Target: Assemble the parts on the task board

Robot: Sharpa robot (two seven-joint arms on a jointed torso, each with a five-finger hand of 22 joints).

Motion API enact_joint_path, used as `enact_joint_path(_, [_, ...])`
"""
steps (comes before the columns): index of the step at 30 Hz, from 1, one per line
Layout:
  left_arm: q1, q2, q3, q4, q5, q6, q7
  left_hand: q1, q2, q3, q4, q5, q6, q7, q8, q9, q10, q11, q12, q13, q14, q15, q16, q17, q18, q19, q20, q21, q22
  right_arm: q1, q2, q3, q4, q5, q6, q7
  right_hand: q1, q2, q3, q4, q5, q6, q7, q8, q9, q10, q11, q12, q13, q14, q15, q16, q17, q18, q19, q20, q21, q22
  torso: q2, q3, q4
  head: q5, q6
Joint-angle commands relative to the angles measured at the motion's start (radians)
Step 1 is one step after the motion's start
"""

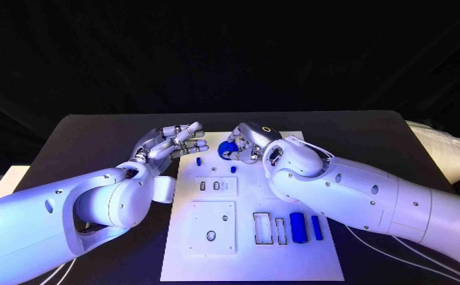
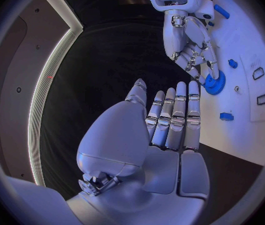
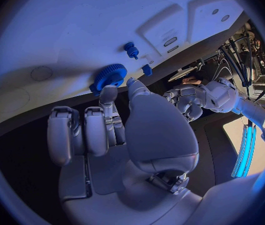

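The white task board lies in the middle of the black table. A blue gear sits near the middle of the board's far end. My right hand reaches over it, and a finger and the thumb pinch its rim. In the left wrist view the right hand's fingertips touch the gear. My left hand hovers just left of the board's far end, its fingers apart and its palm holding nothing.
Two small blue pieces stand on the board near the gear. Two blue cylinders lie at the board's near right, beside rectangular slots. A raised plate with a hole is at the near left.
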Motion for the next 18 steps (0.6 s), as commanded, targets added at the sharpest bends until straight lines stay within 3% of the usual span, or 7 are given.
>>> enact_joint_path(1, [0.001,0.001,0.001,0.002,0.001,0.010,0.006,0.010,0.005,0.002,-0.006,-0.003,-0.002,0.004,-0.006,-0.002,-0.004,-0.001,-0.004,-0.002,-0.010,-0.001,-0.006,0.000,0.019,-0.004,0.000,-0.001,-0.002,-0.002,0.001,-0.001,-0.002,0.031,0.046,0.008,-0.013,-0.003,-0.009,0.001,0.007,0.004,0.000,-0.004,-0.001,0.006,0.002,0.002,0.000,0.058,0.001,0.008,0.004,-0.020,0.009,0.001,0.004,0.049,0.000,-0.0013,0.0012,-0.001,0.000])
enact_joint_path(8, [0.001,0.002,0.001,0.000,0.001,0.007,0.004,0.012,0.007,0.005,-0.009,-0.002,-0.003,0.005,-0.006,-0.002,-0.005,0.000,-0.004,-0.002,-0.010,-0.001,-0.006,0.000,0.019,-0.004,0.000,0.000,-0.002,-0.001,0.001,-0.001,-0.017,0.035,0.054,-0.002,-0.013,-0.007,-0.012,-0.001,0.004,-0.005,0.003,-0.009,-0.004,0.002,0.004,-0.002,-0.002,0.059,0.002,0.011,0.010,-0.020,0.010,0.001,0.005,0.051,0.000,-0.0011,0.0003,0.001,-0.002])
enact_joint_path(18, [0.001,0.003,0.001,0.000,0.001,0.007,0.004,0.013,0.007,0.006,-0.010,-0.002,-0.003,0.005,-0.006,-0.002,-0.005,0.000,-0.004,-0.002,-0.010,-0.001,-0.006,0.000,0.019,-0.004,0.000,0.000,-0.002,-0.002,-0.001,-0.001,-0.021,0.027,0.010,0.019,-0.003,-0.012,-0.014,-0.003,0.020,-0.017,0.006,-0.011,-0.005,-0.001,0.006,0.000,0.002,0.058,0.004,0.009,0.008,-0.020,0.010,0.003,0.005,0.051,-0.001,-0.0014,0.0020,-0.001,0.000])
